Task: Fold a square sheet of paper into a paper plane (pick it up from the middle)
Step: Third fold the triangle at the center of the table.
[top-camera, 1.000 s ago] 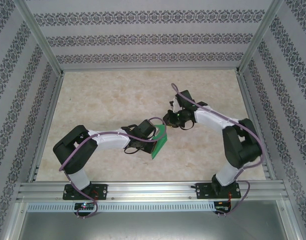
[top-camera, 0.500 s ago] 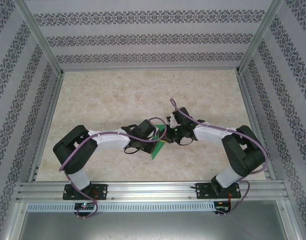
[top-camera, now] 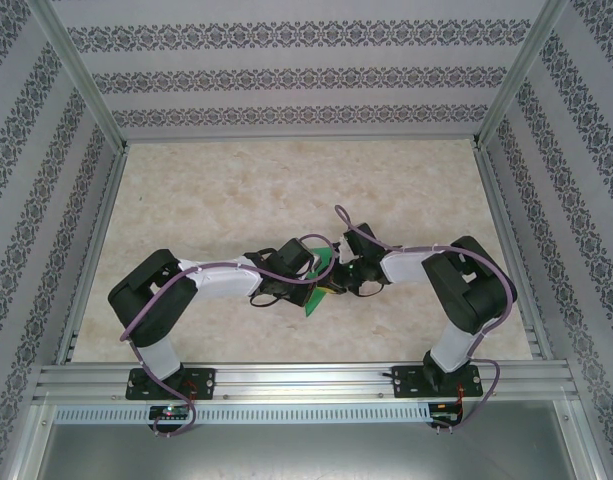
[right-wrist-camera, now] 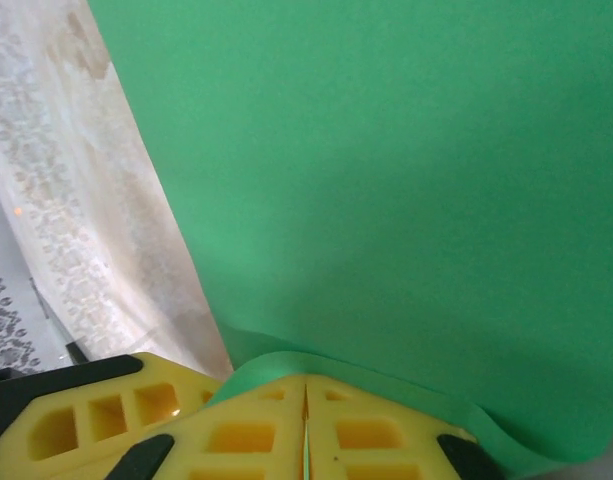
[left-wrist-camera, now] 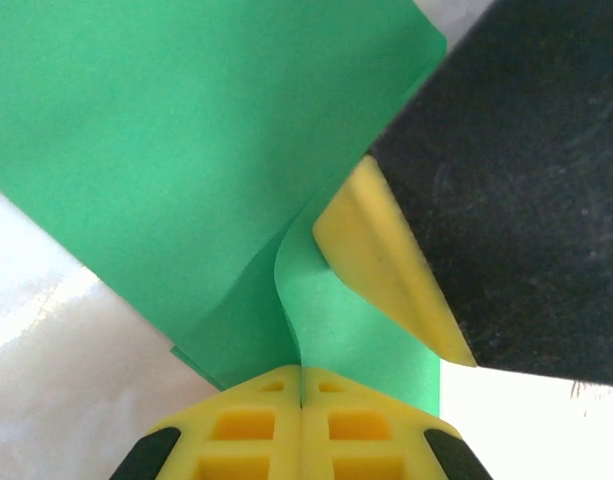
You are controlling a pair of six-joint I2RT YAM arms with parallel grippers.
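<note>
The square sheet of paper is bright green and folded into layers, lying on the table between the two arms. My left gripper is shut on a fold of it; in the left wrist view the fold runs out of the closed yellow fingertips. My right gripper meets it from the right, shut, with a green sliver in the seam of its fingertips and the paper curling over them. One right finger presses against the sheet's flap.
The beige marbled table lies open behind and beside the arms. Patterned walls and aluminium posts enclose it. The two grippers sit very close together; a left finger shows beside the right one.
The right gripper has come down and leftward from behind the paper until it meets the sheet beside the left gripper. The left arm and the paper have barely moved.
</note>
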